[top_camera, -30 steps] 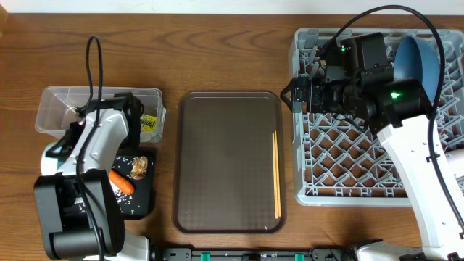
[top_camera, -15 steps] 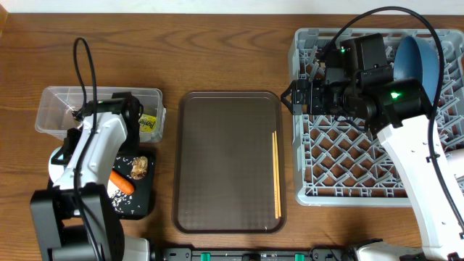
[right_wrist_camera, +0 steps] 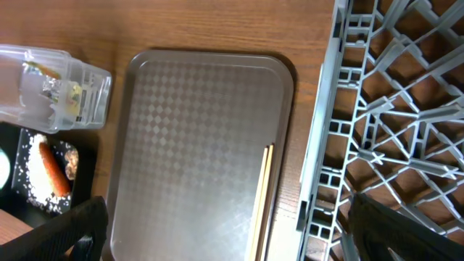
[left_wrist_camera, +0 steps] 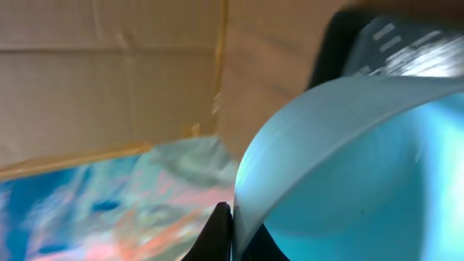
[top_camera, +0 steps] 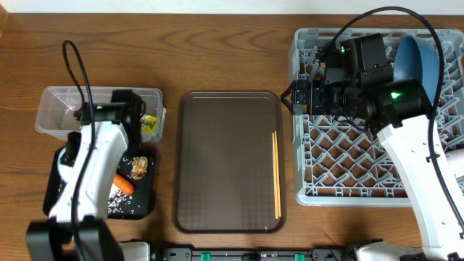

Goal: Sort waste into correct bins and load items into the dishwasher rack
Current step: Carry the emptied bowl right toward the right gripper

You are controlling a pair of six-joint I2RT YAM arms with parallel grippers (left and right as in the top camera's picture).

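Left gripper [left_wrist_camera: 232,233] pinched together on the rim of a light-blue cup [left_wrist_camera: 348,159], which fills the wrist view to the right of the fingers; its arm hangs over the clear tub [top_camera: 54,109] and black tray [top_camera: 141,206] at the table's [top_camera: 217,43] left edge, a carrot [top_camera: 123,183] and brown scrap [top_camera: 139,167] lying in the tray. Right gripper [top_camera: 287,96], jaws spread wide and empty, hovers at the left wall of the dishwasher rack [top_camera: 341,167]; the chopsticks [top_camera: 275,174] lie along the right edge of the brown serving tray [top_camera: 217,159], just frontward of it; a blue plate [top_camera: 420,61] stands in the rack's far right corner.
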